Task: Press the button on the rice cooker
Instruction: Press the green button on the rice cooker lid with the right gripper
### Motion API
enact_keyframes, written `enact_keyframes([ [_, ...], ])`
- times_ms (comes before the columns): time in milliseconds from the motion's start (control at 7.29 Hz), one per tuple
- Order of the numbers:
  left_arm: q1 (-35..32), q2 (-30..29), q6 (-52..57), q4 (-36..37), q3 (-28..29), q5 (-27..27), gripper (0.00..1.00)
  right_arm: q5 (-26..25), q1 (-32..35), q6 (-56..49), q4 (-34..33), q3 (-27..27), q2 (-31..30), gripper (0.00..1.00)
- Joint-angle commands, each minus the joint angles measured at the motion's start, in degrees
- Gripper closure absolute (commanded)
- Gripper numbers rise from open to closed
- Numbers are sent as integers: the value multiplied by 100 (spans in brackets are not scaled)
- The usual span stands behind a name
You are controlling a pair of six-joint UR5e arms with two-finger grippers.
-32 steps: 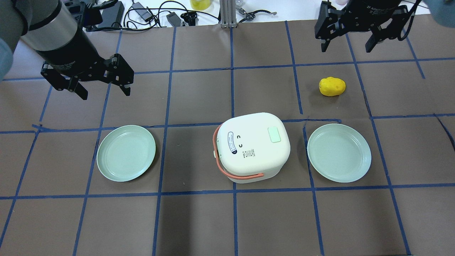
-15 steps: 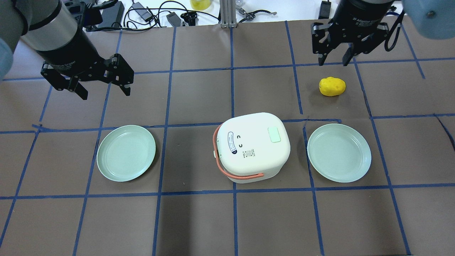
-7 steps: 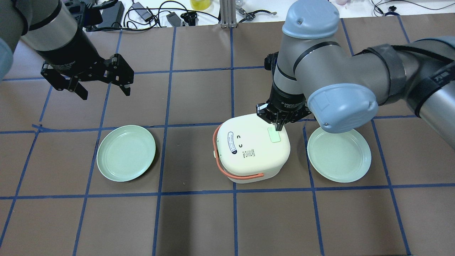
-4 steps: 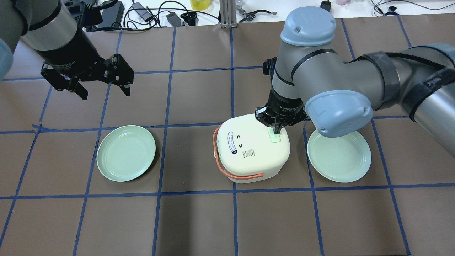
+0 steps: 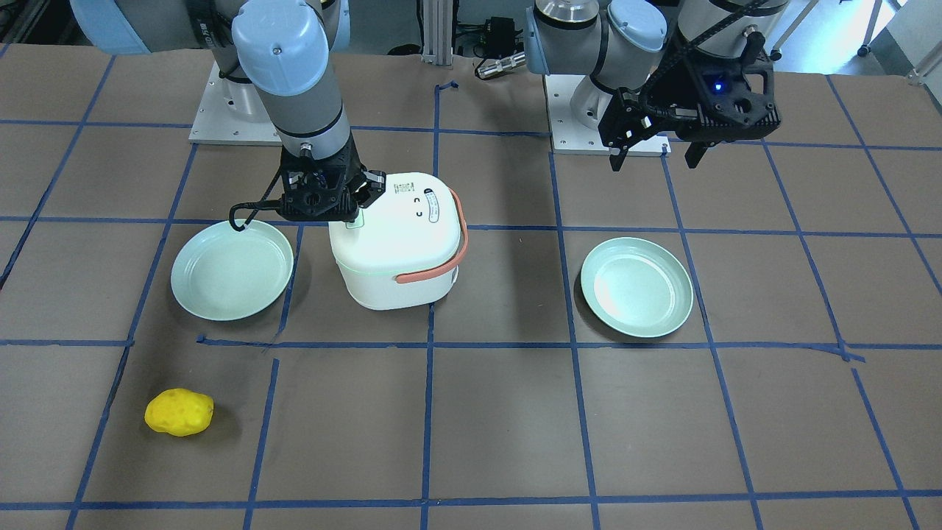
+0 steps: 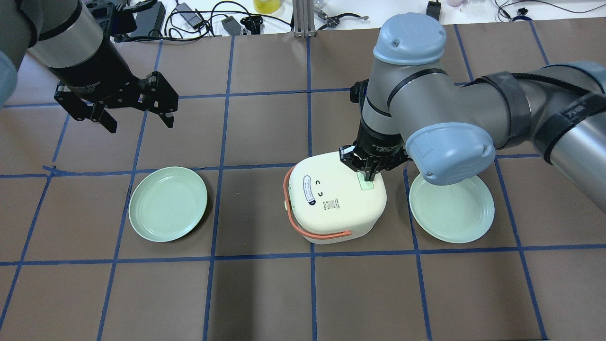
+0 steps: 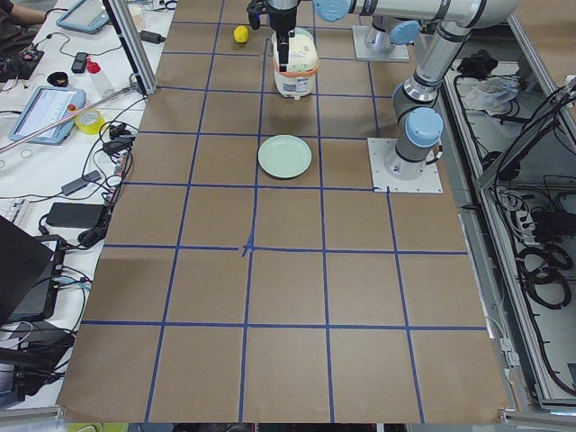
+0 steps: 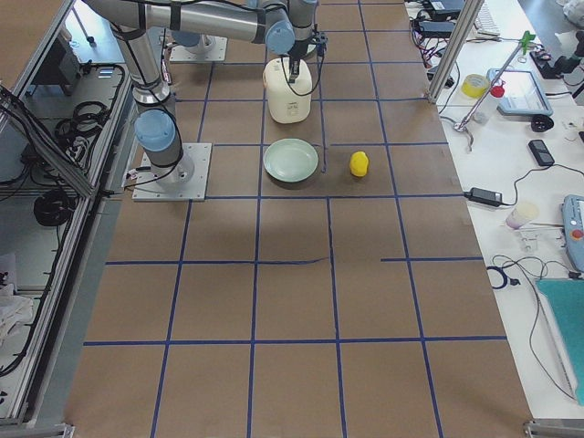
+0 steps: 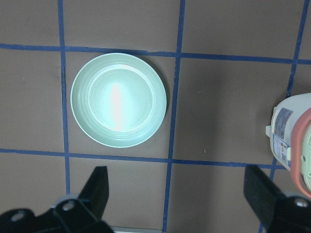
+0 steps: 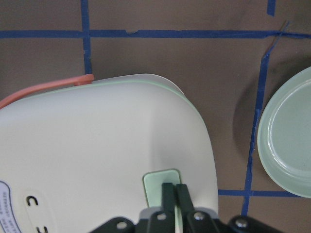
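Note:
The white rice cooker [image 6: 336, 199] with an orange handle stands mid-table; it also shows in the front view [image 5: 397, 243]. Its pale green button [image 10: 158, 187] sits near the lid's right edge. My right gripper [image 10: 174, 194] is shut, its joined fingertips pointing down onto the button; it shows the same way in the overhead view [image 6: 368, 174]. My left gripper [image 6: 139, 121] is open and empty, held high over the table's left side, above a green plate [image 9: 118, 99].
Two pale green plates flank the cooker, one left [image 6: 168, 203] and one right [image 6: 452, 203]. A yellow lumpy object [image 5: 179, 412] lies beyond the right plate, hidden under my right arm in the overhead view. Cables and tools lie along the far table edge.
My right arm swung from the far right corner to the cooker, shut its gripper and lowered the fingertips onto the button. The left arm has not moved.

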Motion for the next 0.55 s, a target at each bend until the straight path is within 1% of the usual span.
enact_keyframes([
  [0, 0, 0, 4, 0, 0, 0, 0, 1, 0, -7, -7, -60, 6, 72],
  [137, 0, 0, 4, 0, 0, 0, 0, 1, 0, 19, -7, -9, 6, 74],
  [412, 0, 0, 4, 0, 0, 0, 0, 10, 0, -7, 2, 1, 6, 87],
])
